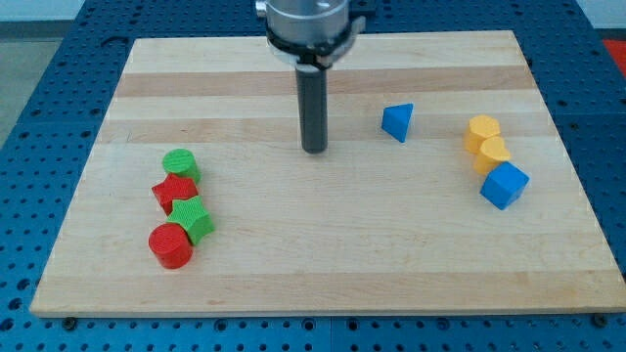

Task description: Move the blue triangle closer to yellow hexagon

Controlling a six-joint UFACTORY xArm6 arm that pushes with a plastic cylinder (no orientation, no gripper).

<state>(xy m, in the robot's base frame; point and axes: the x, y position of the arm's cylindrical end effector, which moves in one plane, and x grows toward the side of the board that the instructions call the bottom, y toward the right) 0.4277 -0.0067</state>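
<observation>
On the wooden board (323,244), my tip (314,150) stands left of the blue triangle (397,121); no jaws, arm cropped above.

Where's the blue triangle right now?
The blue triangle sits toward the view's upper right, between my tip on its left and the yellow hexagon on its right, touching neither.

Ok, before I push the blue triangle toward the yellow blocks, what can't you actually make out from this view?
- Arm above the rod: cut off by the view's top edge; only my tip shows, left of the blue triangle.
- Two yellow blocks: touching, so which is the hexagon is unclear.
- Red star: partly covered by the green blocks beside it.
</observation>
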